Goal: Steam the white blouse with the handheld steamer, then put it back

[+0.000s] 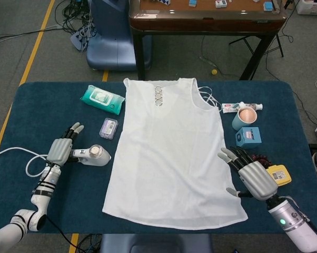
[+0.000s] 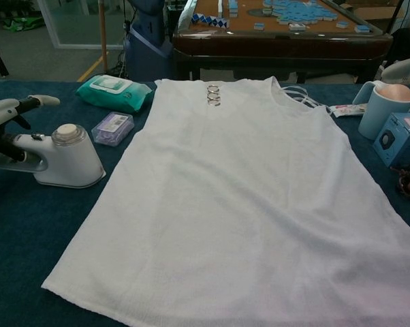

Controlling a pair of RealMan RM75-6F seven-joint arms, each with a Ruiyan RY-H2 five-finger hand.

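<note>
Resting steamer (image 1: 93, 155) beside open-fingered left hand (image 1: 60, 149)

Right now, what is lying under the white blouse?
The white blouse lies flat on the blue table. Blue surface shows around its edges. White straps poke out near its right shoulder. Anything else beneath is covered.

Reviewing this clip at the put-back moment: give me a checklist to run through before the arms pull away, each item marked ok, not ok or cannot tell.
1. Steamer resting on the table, off the blouse: ok.
2. Left hand fingers spread, releasing the handle: ok.
3. Left hand fully clear of the steamer: cannot tell.
4. Right hand holding nothing: ok.
5. Blouse lying flat: ok.
6. Cord clear of the left arm: cannot tell.
</note>
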